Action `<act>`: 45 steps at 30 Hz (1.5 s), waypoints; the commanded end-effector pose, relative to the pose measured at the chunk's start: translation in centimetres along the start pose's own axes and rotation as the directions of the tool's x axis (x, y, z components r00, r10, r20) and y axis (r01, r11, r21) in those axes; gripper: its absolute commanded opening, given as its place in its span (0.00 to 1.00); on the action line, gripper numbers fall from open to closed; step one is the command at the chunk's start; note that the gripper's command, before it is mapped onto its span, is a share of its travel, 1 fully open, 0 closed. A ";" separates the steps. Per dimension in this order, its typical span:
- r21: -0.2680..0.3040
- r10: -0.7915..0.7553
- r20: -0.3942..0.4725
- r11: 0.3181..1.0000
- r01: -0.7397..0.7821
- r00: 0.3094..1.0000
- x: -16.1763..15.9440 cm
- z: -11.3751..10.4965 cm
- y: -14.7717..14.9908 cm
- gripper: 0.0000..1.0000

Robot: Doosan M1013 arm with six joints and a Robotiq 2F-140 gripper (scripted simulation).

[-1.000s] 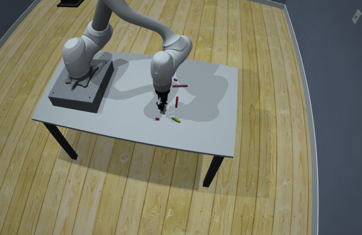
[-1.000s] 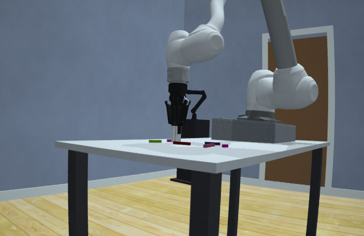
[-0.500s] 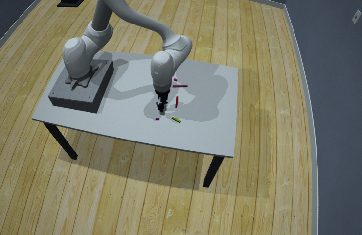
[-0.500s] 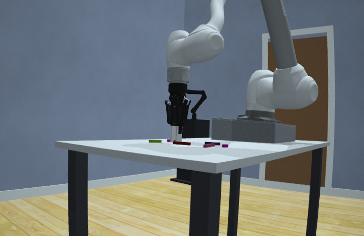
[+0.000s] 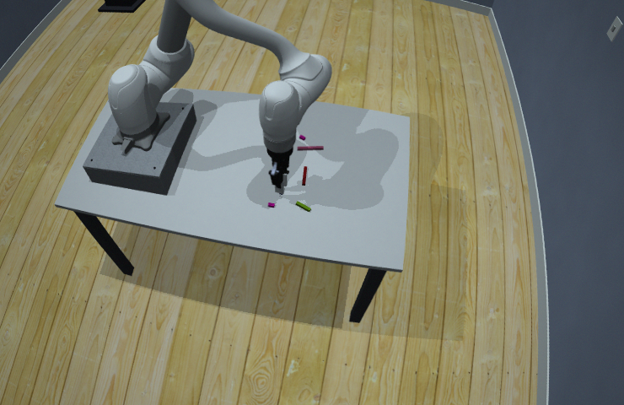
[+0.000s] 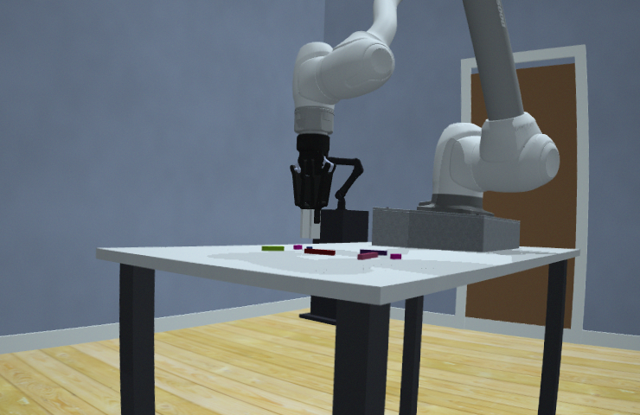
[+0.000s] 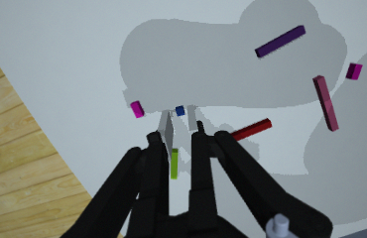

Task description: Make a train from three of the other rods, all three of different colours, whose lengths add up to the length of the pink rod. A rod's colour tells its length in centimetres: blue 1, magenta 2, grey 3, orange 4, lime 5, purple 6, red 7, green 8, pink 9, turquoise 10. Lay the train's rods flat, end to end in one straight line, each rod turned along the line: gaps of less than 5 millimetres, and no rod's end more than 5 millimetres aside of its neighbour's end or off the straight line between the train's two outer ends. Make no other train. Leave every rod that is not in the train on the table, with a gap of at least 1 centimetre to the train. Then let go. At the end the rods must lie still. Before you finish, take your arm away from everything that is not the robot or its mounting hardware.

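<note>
My gripper (image 7: 180, 117) hangs a little above the table, fingers a small way apart with nothing between them; it also shows in the side view (image 6: 310, 227) and from above (image 5: 279, 187). The small blue rod (image 7: 180, 110) lies on the table just below the fingertips. A magenta rod (image 7: 137, 109) lies to its left, and the lime rod (image 7: 175, 164) shows between my fingers, on the table. The red rod (image 7: 251, 129) lies to the right. The pink rod (image 7: 325, 102), the purple rod (image 7: 280, 41) and a second magenta rod (image 7: 354, 71) lie farther right.
The arm's grey base block (image 5: 141, 148) stands on the table's left part. The table's near edge (image 5: 227, 243) is not far from the lime rod (image 5: 303, 205) and the first magenta rod (image 5: 271, 204).
</note>
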State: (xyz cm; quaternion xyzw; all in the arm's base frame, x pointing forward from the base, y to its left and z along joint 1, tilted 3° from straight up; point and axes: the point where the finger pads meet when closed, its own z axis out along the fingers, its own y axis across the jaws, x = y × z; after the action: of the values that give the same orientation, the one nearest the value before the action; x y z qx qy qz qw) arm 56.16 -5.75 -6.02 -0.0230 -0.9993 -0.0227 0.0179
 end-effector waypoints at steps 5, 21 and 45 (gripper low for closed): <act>0.000 0.000 0.000 1.000 0.000 1.000 0.0 -2.7 0.0 0.15; 0.000 0.000 0.000 1.000 0.000 1.000 0.0 -6.3 0.0 1.00; 0.000 -0.033 0.000 0.999 0.033 0.999 0.0 -6.3 0.3 1.00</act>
State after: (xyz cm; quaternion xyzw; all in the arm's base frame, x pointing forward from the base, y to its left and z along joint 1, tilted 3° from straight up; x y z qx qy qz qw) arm 56.40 -5.94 0.26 -0.0172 -0.9994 -0.0228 0.0179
